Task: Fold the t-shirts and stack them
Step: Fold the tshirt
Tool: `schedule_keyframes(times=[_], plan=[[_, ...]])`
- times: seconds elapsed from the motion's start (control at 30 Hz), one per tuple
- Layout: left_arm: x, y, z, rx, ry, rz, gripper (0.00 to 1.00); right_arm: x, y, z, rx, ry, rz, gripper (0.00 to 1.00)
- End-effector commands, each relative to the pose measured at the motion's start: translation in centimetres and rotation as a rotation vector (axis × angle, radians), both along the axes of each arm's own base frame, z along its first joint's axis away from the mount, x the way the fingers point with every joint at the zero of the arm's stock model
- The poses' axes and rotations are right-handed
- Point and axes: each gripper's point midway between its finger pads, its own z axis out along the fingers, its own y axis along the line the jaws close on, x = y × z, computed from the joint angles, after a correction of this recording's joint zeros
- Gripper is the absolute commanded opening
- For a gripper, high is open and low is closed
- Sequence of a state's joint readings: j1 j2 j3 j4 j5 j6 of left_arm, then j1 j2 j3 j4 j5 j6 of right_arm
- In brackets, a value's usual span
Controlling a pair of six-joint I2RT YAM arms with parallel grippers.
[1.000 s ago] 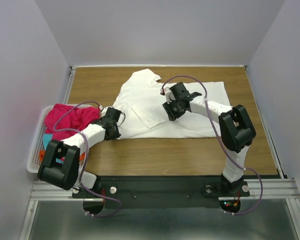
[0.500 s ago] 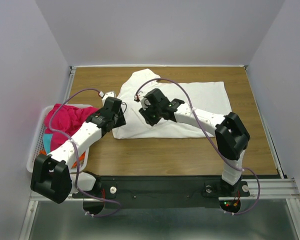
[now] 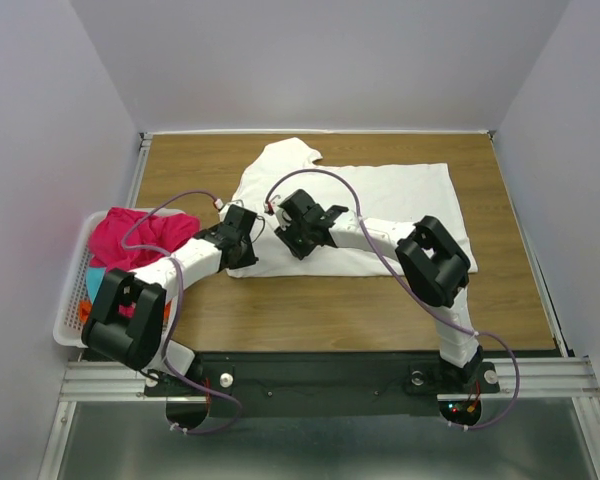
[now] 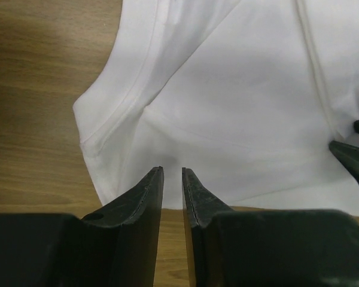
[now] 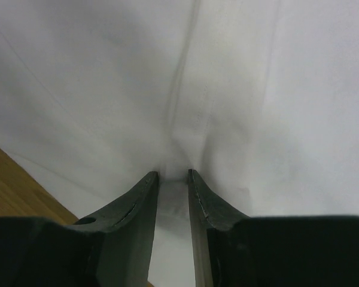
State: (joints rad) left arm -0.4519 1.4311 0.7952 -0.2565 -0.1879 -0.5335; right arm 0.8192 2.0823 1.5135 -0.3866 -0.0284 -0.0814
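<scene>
On the table [image 3: 330, 310], just past the bare near strip of wood, the left gripper [image 4: 172, 170] stands low at the near left corner of the white shirt [image 3: 400, 200]. Its fingers are almost together, with only a thin slit between them. The tips lie over the shirt's near hem, and I cannot tell if any cloth is caught in the slit. Just beside it, to its right, the right gripper [image 5: 173, 173] is down on the same shirt, a little further in from the hem. Its fingers are pressed on a small ridge of white cloth, which shows in the gap, and creases run out from the tips. The white shirt lies spread across the middle and right of the table, mostly flat, with one sleeve reaching toward the far edge. At the left edge, well apart from the grippers, the basket [image 3: 68, 300] holds a crumpled pink shirt [image 3: 130, 240].
</scene>
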Motion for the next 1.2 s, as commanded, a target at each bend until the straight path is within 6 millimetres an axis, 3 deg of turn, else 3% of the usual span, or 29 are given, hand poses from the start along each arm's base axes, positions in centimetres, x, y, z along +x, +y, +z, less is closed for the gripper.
schedule_keyframes(times=[0.0,0.13,0.3,0.47,0.7,1.07,1.17], plan=[[-0.3,0.3,-1.3,0.007,0.008,0.012,0.3,1.5,0.6,1.1,0.008,-0.075,-0.024,0.32],[-1.1,0.5,-2.4,0.011,0.035,0.015,0.3,1.8,-0.4,0.3,-0.04,-0.097,-0.044,0.23],[-1.9,0.9,-3.5,0.02,0.062,0.017,0.29,2.8,-1.3,0.8,-0.078,-0.151,-0.074,0.01],[-2.3,1.0,-3.8,0.019,0.07,0.019,0.29,4.6,-2.1,3.2,-0.093,-0.235,-0.126,0.01],[-2.7,1.3,-3.9,0.024,0.075,0.026,0.29,7.7,-4.9,6.1,-0.075,-0.29,-0.212,0.02],[-4.7,2.8,-4.9,0.049,0.135,0.056,0.28,8.6,-6.9,7.7,0.011,-0.249,-0.244,0.04],[-4.8,3.3,-4.7,0.047,0.136,0.073,0.28,9.6,-8.5,7.5,-0.009,-0.257,-0.3,0.04]])
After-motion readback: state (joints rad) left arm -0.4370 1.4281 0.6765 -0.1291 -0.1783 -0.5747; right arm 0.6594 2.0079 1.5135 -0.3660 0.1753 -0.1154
